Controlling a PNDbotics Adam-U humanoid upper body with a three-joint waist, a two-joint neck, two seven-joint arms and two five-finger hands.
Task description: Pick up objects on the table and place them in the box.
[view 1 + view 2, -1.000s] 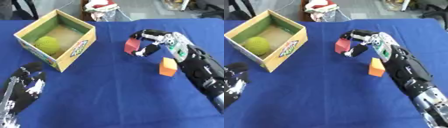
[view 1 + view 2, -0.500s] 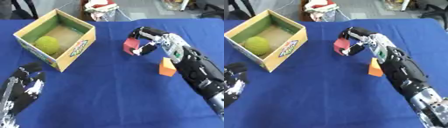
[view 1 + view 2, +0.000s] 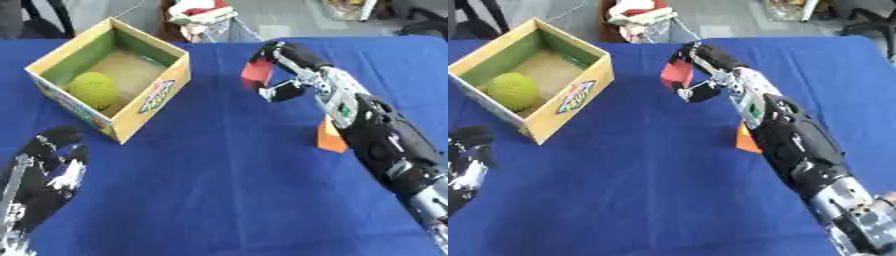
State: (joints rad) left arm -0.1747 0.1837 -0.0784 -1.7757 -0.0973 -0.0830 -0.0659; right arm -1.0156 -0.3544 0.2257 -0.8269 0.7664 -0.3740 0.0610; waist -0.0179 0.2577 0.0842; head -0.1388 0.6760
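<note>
Gripping a red block (image 3: 256, 73), the right hand (image 3: 282, 70) has its fingers and thumb curled round it, apparently lifted off the blue table (image 3: 219, 190) near the far edge. An orange block (image 3: 330, 138) lies beside the right forearm. The cardboard box (image 3: 157, 90) at the far left corner holds a green ball (image 3: 93, 89). The left hand (image 3: 39, 182) rests open at the near left corner; the left eye view shows its spread fingers, the right eye view only part.
</note>
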